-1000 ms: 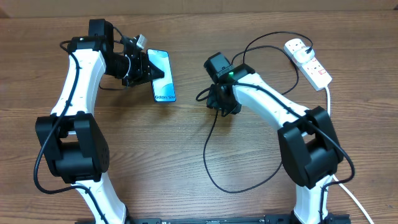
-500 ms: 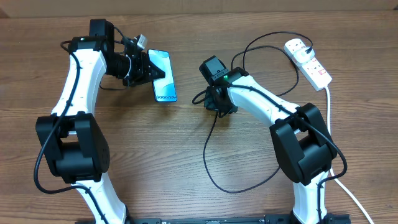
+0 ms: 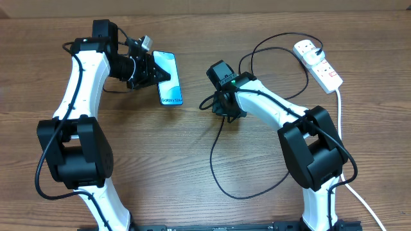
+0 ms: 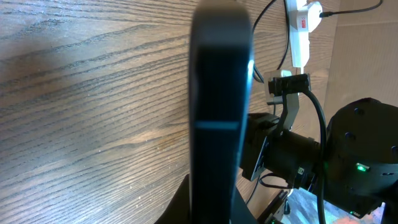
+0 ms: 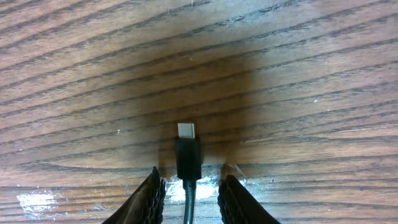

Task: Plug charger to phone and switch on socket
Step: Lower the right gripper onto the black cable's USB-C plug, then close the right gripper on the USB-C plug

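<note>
Nearest the arm bases, below and to the right of the phone point(image 3: 168, 80): a slack loop of the charger point(image 3: 212, 160) on the bare table point(image 3: 160, 167), light and limp by the look of it, no good for pushing. Further up, right of the phone and well apart from it, the right gripper point(image 5: 191, 177), fingers narrowly parted either side of the black housing behind the connector tip point(image 5: 186, 130), touching neither side as far as the wrist view shows, so straddling rather than gripping. Best taken on that stiff housing, with the small metal tip left proud; probably easy to bend if pushed in crooked. On the phone itself, the left gripper point(image 3: 149, 74), closed across the thin body at its left long edge, screen lit cyan. Likely slick glass, rigid and slim, prone to pivoting under a push at one end, hence worth a firm hold. Cannot tell which end carries the port. Farthest, right of the phone and beyond it: the socket point(image 3: 319, 63), white and blocky, black cable running to its far end, probably light enough to slide when pressed.
</note>
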Controlling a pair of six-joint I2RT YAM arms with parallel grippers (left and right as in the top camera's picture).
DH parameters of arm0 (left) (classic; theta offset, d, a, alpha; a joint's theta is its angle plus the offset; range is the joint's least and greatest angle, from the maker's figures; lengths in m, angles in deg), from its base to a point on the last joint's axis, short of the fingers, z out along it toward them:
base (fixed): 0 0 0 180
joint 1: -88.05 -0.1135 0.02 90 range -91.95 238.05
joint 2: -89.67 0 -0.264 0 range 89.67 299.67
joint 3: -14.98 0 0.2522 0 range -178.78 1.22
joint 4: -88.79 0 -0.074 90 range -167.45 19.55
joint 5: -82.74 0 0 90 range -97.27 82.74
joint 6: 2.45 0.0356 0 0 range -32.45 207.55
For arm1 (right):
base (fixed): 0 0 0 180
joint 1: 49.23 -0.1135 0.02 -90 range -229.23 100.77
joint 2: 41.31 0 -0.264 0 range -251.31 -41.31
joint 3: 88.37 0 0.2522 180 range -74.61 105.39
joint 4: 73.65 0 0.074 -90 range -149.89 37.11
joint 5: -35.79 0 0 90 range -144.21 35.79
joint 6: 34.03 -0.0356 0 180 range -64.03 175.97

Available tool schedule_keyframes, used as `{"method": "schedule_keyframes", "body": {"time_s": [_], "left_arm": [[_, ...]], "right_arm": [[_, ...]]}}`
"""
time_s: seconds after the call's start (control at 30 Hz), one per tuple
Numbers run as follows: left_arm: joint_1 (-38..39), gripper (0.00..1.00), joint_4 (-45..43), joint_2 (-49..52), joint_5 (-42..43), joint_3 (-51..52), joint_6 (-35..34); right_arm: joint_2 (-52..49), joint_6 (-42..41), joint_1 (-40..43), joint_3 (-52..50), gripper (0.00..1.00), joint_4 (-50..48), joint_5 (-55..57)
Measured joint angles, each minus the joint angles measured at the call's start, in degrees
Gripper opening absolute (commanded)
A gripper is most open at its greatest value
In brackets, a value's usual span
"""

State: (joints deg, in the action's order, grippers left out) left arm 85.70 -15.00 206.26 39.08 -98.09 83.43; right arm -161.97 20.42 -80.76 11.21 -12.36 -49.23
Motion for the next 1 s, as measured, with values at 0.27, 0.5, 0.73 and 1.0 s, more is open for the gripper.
{"method": "schedule_keyframes", "body": {"time_s": [0.27,0.5,0.73,1.0], "left_arm": [[0.0,0.04,0.0,0.0,0.0,0.0,0.0],[0.0,0.04,0.0,0.0,0.0,0.0,0.0],[0.0,0.04,0.0,0.0,0.0,0.0,0.0],[0.0,0.04,0.0,0.0,0.0,0.0,0.0]], "right_arm": [[0.0,0.6,0.0,0.0,0.27,0.0,0.2],[0.0,0.7,0.0,0.0,0.26,0.0,0.3],[0.0,0.8,0.0,0.0,0.26,0.2,0.4],[0.0,0.9,0.0,0.0,0.26,0.3,0.4]]}}
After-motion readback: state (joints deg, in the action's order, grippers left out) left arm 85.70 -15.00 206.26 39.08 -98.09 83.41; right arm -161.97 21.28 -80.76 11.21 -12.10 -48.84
